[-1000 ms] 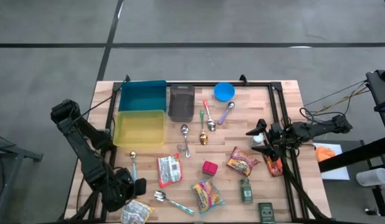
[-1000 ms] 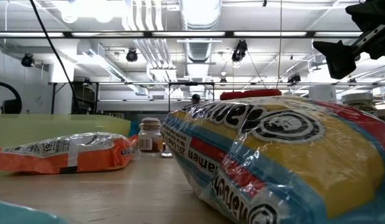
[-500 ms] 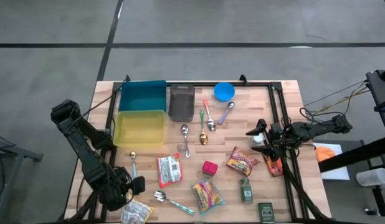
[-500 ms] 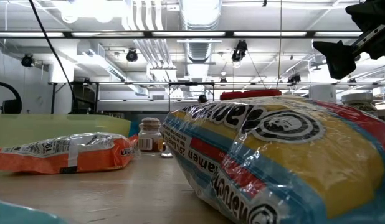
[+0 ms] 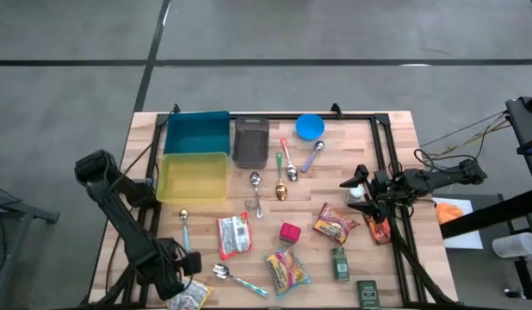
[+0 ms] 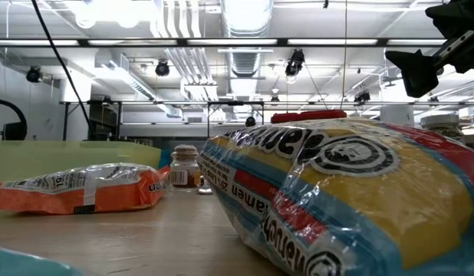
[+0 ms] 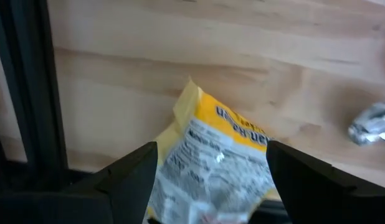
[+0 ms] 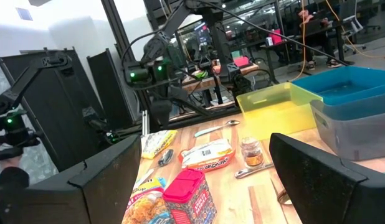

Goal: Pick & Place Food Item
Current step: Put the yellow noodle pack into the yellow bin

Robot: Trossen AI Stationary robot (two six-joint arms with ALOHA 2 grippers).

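Directly under the left gripper [image 7: 208, 186], jaws spread wide, lies a yellow snack packet [image 7: 214, 165], not gripped. Right gripper [image 8: 205, 180] also wide, holding nothing.

**Even overhead light, soft close-ups**

From above, you get flat, even light on the wooden table [image 5: 395, 129], with only faint shadows under the things on it. At table height, bright ceiling lights [image 6: 91, 15] glare white, and the noodle packet [image 6: 352, 199] up close is soft, its wrapper shiny with reflections. Your left wrist view is blurred throughout, the yellow packet [image 7: 217, 168] included. The right wrist view is bright, and its dark fingers [image 8: 329, 180] are out of focus.
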